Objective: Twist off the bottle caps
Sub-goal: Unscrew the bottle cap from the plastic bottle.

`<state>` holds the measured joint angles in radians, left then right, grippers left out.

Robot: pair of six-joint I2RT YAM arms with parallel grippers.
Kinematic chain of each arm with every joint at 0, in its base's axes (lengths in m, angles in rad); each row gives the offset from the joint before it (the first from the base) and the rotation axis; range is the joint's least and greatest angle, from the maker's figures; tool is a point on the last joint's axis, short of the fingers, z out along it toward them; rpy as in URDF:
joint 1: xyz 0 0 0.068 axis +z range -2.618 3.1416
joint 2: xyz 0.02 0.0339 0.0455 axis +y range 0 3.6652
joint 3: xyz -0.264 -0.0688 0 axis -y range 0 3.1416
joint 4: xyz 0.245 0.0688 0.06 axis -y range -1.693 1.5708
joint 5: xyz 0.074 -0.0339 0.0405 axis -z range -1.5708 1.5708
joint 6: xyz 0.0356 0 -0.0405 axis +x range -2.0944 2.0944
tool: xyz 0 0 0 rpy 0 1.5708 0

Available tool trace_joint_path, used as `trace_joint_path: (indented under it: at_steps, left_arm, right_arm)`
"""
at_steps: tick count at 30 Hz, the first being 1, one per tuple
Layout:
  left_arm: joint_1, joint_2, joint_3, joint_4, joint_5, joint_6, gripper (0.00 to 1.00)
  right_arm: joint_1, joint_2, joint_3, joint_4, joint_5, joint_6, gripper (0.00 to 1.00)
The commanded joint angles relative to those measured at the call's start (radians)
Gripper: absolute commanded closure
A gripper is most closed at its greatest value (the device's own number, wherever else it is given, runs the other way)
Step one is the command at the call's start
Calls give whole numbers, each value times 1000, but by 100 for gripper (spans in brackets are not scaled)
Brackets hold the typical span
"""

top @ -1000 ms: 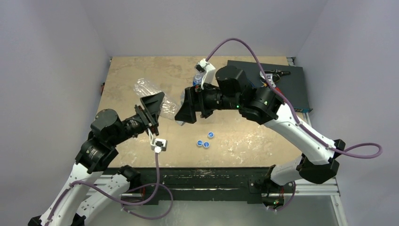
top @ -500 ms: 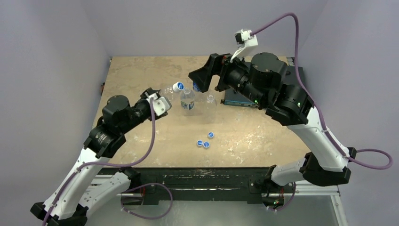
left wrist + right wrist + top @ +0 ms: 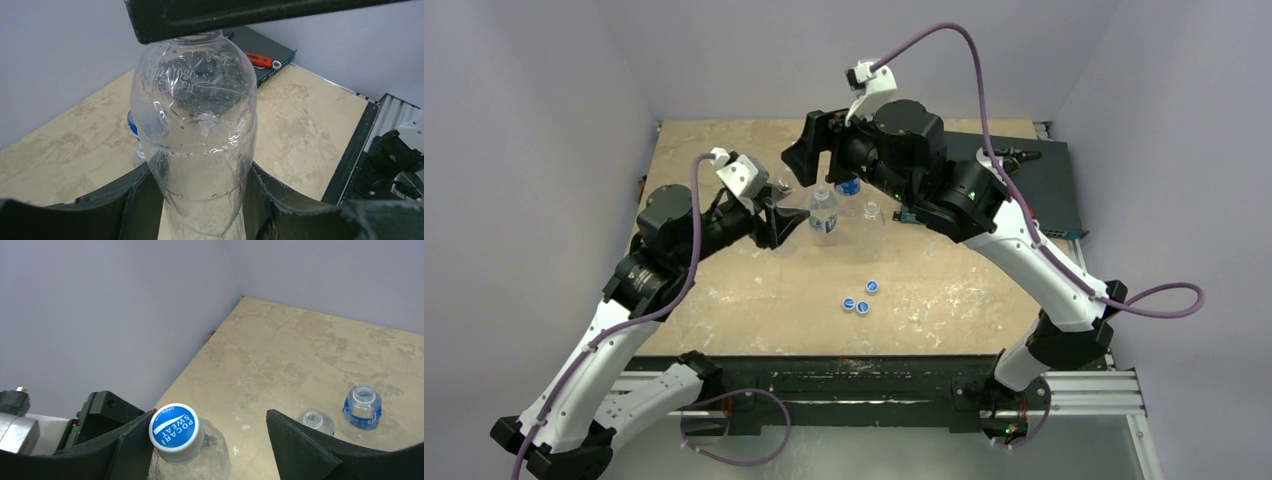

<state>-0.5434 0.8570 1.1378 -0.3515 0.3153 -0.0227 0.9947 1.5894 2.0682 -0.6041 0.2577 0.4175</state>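
My left gripper [image 3: 200, 212] is shut on the lower body of a clear, unlabelled bottle [image 3: 195, 130] and holds it upright over the table [image 3: 724, 290]. On that bottle sits a blue cap with white lettering [image 3: 176, 432]. My right gripper [image 3: 210, 422] is open around the cap: one finger [image 3: 135, 445] touches its side, the other stands well apart. In the top view the right gripper [image 3: 802, 165] hangs over the left gripper [image 3: 776, 218] and hides the cap. Three loose blue caps [image 3: 860, 298] lie on the table.
Three more bottles stand mid-table: a labelled one [image 3: 824, 215] and two without caps, one clear [image 3: 315, 421], one with blue at its neck [image 3: 362, 406]. A dark flat box [image 3: 1034, 175] with a red-handled tool [image 3: 265, 61] lies back right.
The left gripper has turned the clear bottle upright and brought it toward the middle. The right gripper rose, then swung left and down to the bottle's cap.
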Motion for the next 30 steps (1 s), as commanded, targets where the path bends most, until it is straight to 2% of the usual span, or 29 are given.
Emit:
trace_joint_path:
  at_steps: [1,10,15,19,21,26,30]
  left_arm:
    - [6,-19,2,95,65,-134,66]
    - [16,-16,-23,124,106,-178,67]
    - [16,-15,-21,123,119,-166,67]
    - [20,-17,-18,113,118,-160,67]
    - [22,-19,-17,107,117,-156,67]
    - [25,-20,-8,95,116,-150,67]
    - [25,-11,-1,110,145,-159,67]
  right_arm:
    - [5,-45,74,79,-25,-23,23]
    - [5,-32,19,130,-71,-8,51]
    - [5,-40,-13,155,-90,-1,55]
    - [5,-43,-24,173,-107,4,50]
    - [5,-43,-28,181,-108,8,54]
    - [5,-44,-41,196,-103,14,83]
    - [5,-59,-70,209,-107,7,100]
